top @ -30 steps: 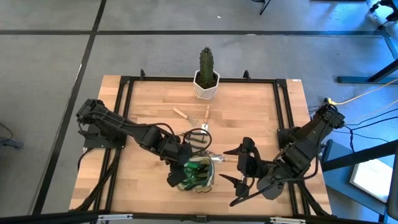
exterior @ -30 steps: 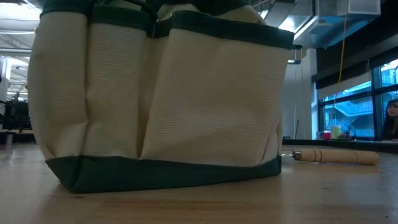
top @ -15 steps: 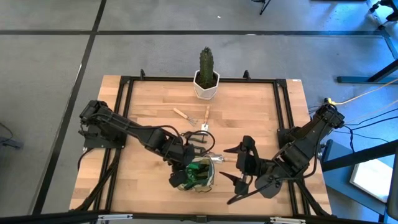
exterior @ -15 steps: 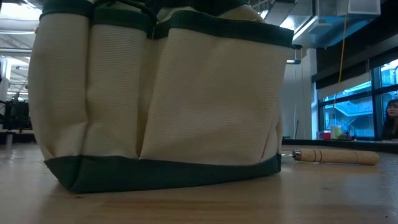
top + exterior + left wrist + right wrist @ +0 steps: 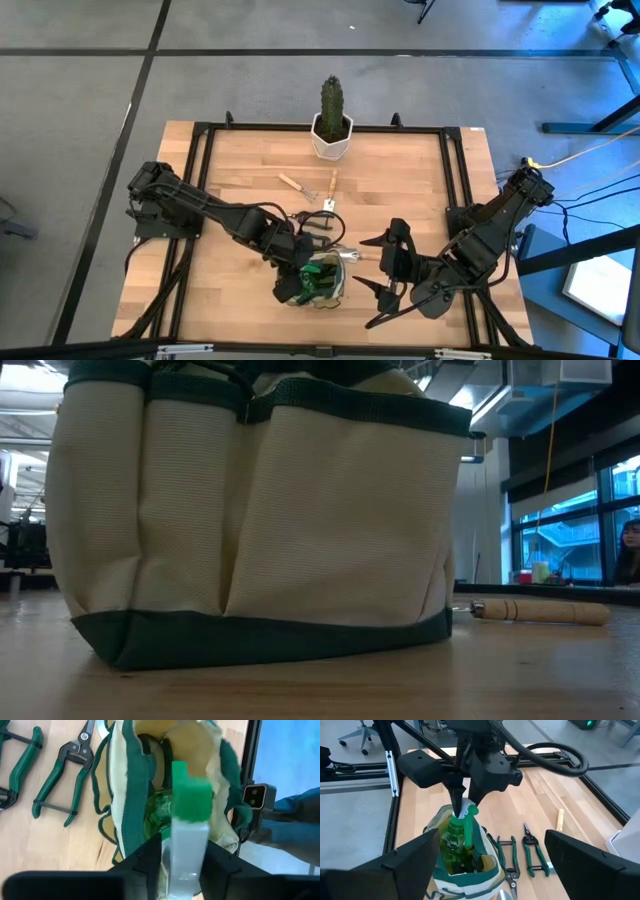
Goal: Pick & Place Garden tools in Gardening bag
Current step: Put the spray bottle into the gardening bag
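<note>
On the wooden table (image 5: 400, 190), your left gripper (image 5: 462, 802) had its fingers narrowly around the green sprayer (image 5: 187, 820), upright in the gardening bag's (image 5: 485, 862) mouth. Letting go there risked it tipping against the soft rim and spilling out. Your right gripper (image 5: 385, 272) waited beside the bag, wide open.

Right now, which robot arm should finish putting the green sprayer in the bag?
Left. Its gripper is above the gardening bag with the sprayer between its fingers; the right gripper waits open beside it.
</note>
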Available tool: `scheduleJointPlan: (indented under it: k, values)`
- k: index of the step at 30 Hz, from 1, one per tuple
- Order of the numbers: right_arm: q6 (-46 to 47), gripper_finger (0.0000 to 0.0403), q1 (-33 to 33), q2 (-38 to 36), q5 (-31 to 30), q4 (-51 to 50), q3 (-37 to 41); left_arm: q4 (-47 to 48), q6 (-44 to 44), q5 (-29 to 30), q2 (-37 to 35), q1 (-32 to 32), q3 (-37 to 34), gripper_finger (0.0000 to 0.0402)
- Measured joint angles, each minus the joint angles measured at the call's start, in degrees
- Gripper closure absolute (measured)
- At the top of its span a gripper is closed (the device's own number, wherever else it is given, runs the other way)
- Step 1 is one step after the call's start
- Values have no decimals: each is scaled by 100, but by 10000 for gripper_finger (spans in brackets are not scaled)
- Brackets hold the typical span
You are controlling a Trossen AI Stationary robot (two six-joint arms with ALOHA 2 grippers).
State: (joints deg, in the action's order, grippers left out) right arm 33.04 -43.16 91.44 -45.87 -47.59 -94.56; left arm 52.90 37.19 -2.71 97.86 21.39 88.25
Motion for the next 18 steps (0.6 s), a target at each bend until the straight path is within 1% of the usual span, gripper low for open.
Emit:
scheduleJointPlan:
  k: [4, 8, 18]
  values:
    - [98, 41, 0, 0, 0, -46, 0, -332, 111, 61, -52, -11, 23, 265]
    - [204, 41, -2, 0, 0, -139, 0, -324, 192, 162, -57, -12, 244, 250]
    - [292, 41, -7, 0, 4, -266, 0, -96, 275, 281, -55, -33, 530, 271]
